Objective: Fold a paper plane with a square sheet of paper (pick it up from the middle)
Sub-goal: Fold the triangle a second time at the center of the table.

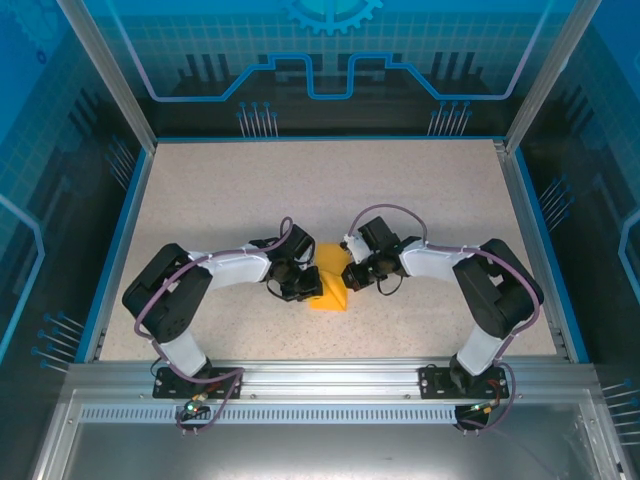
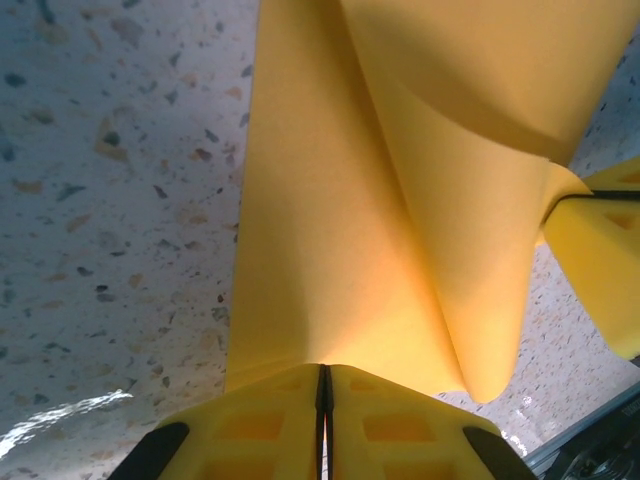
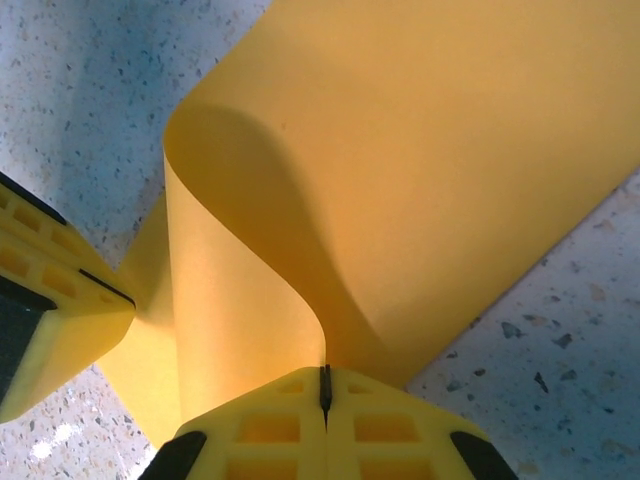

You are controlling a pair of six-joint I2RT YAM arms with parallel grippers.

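Observation:
The square sheet of paper (image 1: 330, 296) is orange-yellow and lies bent between my two grippers near the table's middle front. My left gripper (image 1: 304, 287) is shut on one edge of it; in the left wrist view the sheet (image 2: 330, 220) runs out from the closed yellow jaws (image 2: 323, 372) and curls over to the right. My right gripper (image 1: 352, 277) is shut on the opposite edge; there the paper (image 3: 430, 170) rises from the jaws (image 3: 325, 375) in a rolled fold. Each wrist view shows the other gripper's yellow fingers (image 2: 600, 270) (image 3: 50, 300) pinching the sheet.
The speckled beige table (image 1: 300, 190) has a blue rim (image 1: 115, 250) on its sides and back. An aluminium frame (image 1: 320, 375) runs along the near edge by the arm bases. Clear enclosure walls stand around.

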